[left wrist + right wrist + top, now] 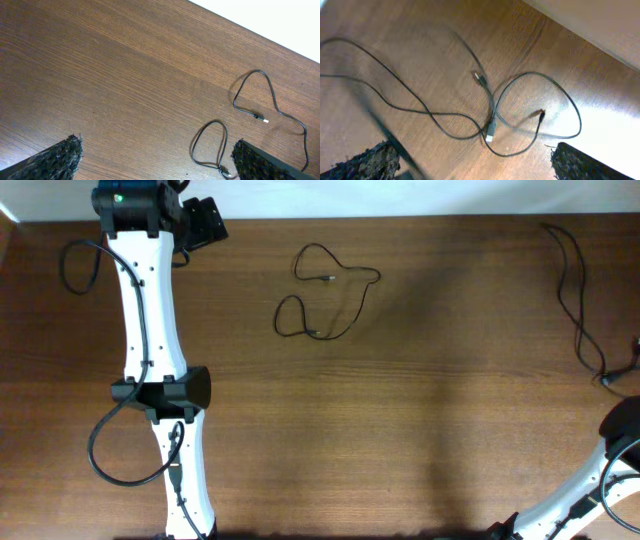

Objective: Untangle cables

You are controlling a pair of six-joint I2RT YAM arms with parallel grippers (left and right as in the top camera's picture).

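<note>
Overhead: the left gripper [205, 222] sits at the far left edge of the counter [420, 430], well apart from the centre cable [330, 280], which loops loosely at the far middle. The right cables [580, 330] trail along the far right.

Left wrist: the left gripper [156, 147] is spread wide and empty, with the centre cable [260, 117] lying to its right.

Right wrist: the right gripper [472, 152] is spread wide, holding nothing, above the crossed right cables [492, 120].
</note>
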